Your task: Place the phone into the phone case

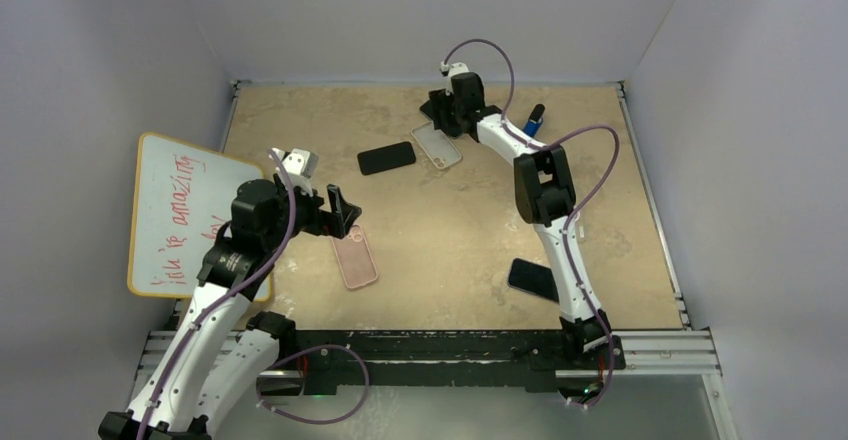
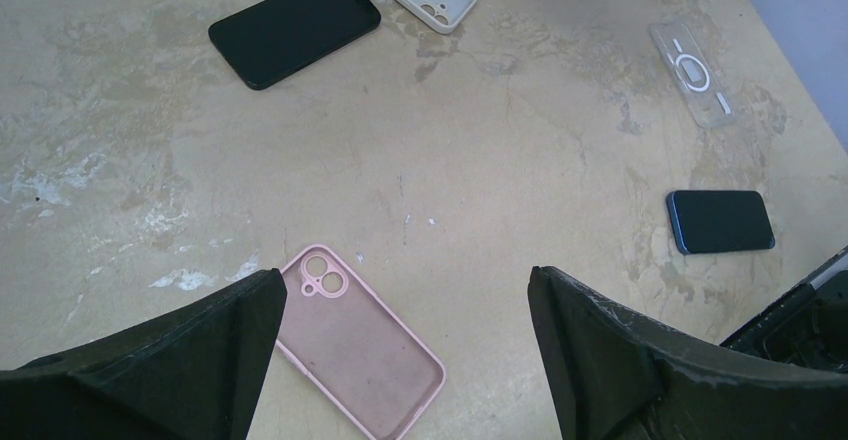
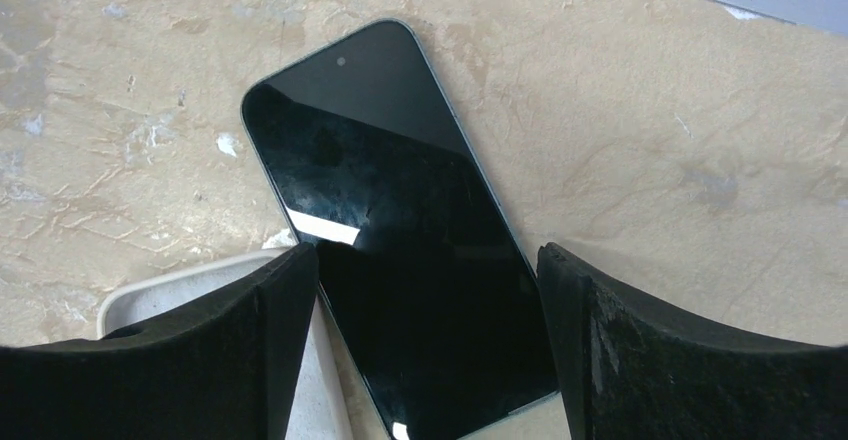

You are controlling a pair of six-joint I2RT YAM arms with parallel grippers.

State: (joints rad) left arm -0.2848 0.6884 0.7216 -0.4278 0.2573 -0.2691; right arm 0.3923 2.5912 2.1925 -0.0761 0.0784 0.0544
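On my far left a whiteboard [image 1: 185, 210] with red writing sits at the 9 o'clock edge of the worktop [image 1: 470, 240]. Next comes my left tool [image 1: 348, 212], hanging above the surface with its jaws spread wide and nothing in them. Just at its 5 o'clock a pink case [image 1: 355, 258] lies open side up, camera cutout toward the far side.

Toward 12 o'clock from there the black phone [image 1: 386, 157] lies flat, screen up, apart from the pink case. Just beside it at 3 o'clock is a pale case [image 1: 437, 146], open side up; I cannot tell whether the two touch. My right tool [image 1: 445, 110] is down around another black phone just beyond that pale case, jaws wide and holding nothing. Its wrist camera shows that other phone framed between the fingers [image 3: 250, 360].

Further right, a small blue object [image 1: 535, 118] lies near the far edge. A third phone [image 1: 532, 280] rests at 5 o'clock, beside the right arm's base. A clear case [image 2: 695, 72] shows only on the left wrist camera.
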